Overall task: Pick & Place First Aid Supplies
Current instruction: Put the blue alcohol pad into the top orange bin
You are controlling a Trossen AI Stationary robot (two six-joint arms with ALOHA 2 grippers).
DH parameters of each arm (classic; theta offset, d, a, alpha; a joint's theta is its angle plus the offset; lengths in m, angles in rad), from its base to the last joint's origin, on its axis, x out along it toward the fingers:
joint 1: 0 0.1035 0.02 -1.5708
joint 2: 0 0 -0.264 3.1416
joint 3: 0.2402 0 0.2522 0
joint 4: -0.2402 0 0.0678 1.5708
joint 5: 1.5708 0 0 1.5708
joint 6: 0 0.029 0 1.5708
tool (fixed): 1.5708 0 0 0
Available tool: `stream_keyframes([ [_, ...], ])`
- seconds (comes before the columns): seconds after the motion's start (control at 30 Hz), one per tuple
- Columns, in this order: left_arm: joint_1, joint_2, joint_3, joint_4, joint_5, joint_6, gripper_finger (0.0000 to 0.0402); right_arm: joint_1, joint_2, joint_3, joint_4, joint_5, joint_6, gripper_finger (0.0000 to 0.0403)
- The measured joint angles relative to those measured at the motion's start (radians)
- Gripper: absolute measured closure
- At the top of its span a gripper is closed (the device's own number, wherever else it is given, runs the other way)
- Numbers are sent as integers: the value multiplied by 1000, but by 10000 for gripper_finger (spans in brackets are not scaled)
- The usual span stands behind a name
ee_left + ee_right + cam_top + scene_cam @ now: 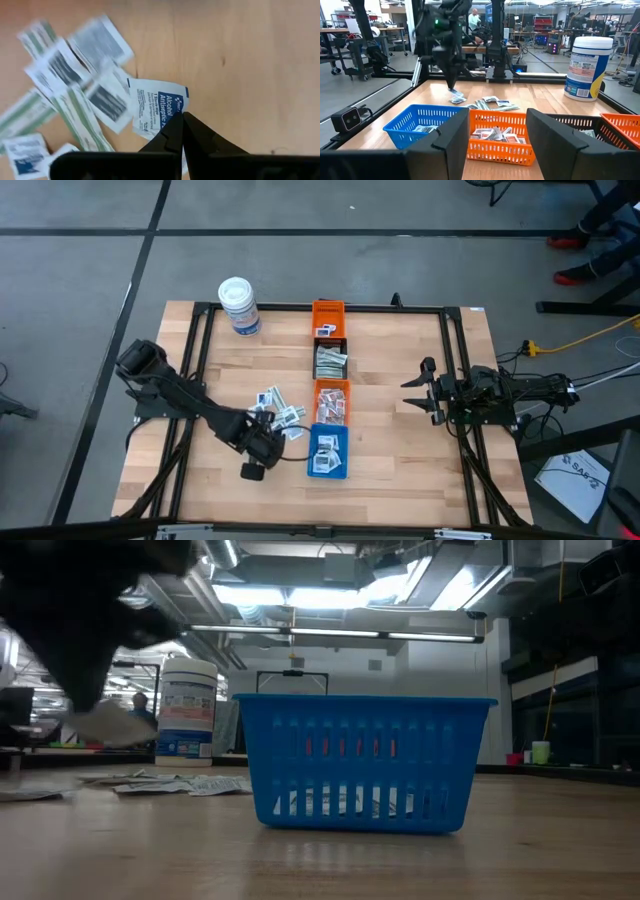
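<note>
The first aid supplies lie as a loose heap of small white packets and pale green strips (281,406) flat on the wooden table, left of the row of bins; they also show in the left wrist view (75,95). My left gripper (181,119) is shut on one white packet with blue print (157,106), just above the heap's near end. From across the table that packet (456,97) hangs under the dark fingers. My right gripper (418,391) stands open at the table's right side, level, with nothing between its fingers. My left gripper pinches the blue-printed packet between its two fingertips at one edge (169,119), near a corner. The fingers come from above, pointing steeply down. The packet hangs below them, lifted clear of the table and the heap (456,97).
Down the table's middle runs a row of bins: orange (328,314), black (330,361), orange (332,401) and blue (328,451), each holding packets. A white tub with a blue label (240,306) stands at the far left. Bare wood lies near and right of the heap.
</note>
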Motion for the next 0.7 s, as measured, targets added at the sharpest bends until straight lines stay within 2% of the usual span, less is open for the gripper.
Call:
stream_keyframes([
  [0.3,92,-67,99,3,-56,2,400,0,0,0,0,0,0,208],
  [0.7,260,-70,203,57,-87,100,400,0,0,0,0,0,0,208],
])
